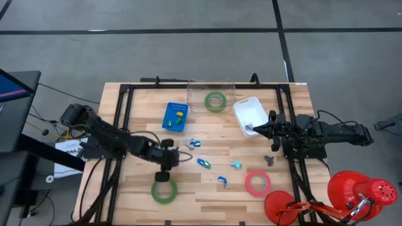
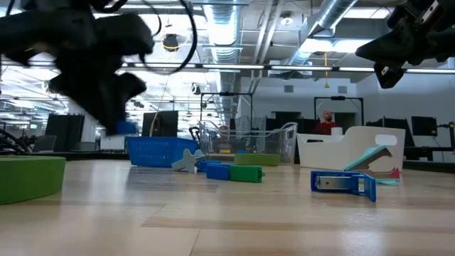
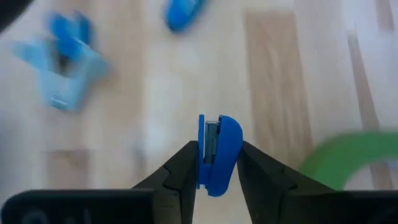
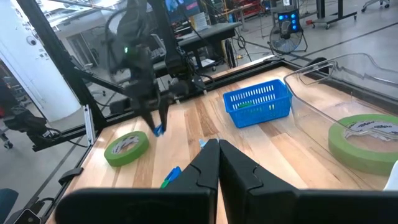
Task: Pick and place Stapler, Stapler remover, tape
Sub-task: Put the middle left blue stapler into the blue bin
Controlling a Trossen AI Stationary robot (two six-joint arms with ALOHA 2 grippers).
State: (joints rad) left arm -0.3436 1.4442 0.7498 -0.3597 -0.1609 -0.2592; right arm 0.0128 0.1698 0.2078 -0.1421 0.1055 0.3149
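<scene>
My left gripper (image 1: 167, 164) hangs over the table's near left part, beside the green tape roll (image 1: 163, 190), and is shut on a small blue stapler (image 3: 214, 152). My right gripper (image 1: 256, 130) waits shut at the white bin (image 1: 249, 115); its fingers (image 4: 219, 155) are closed on nothing. A second green tape roll (image 1: 215, 100) lies flat in the clear container. The pinkish-red tape roll (image 1: 257, 182) lies flat near the near right. Several small blue and teal items (image 1: 204, 163) are scattered mid-table, among them a blue stapler (image 2: 343, 183). My left gripper pinches the small blue stapler (image 3: 217, 140) between its two fingers (image 3: 180, 168), one on each flat side. The fingers come from above, pointing down. The stapler (image 4: 158, 129) is lifted clear of the table and sticks out past the fingertips.
A blue basket (image 1: 176, 117) stands left of the clear container (image 1: 210, 88) at the far side. A dark small item (image 1: 269, 160) lies by the right arm. A red object (image 1: 352, 191) sits off the near right corner. A person (image 2: 325, 122) shows in the room beyond.
</scene>
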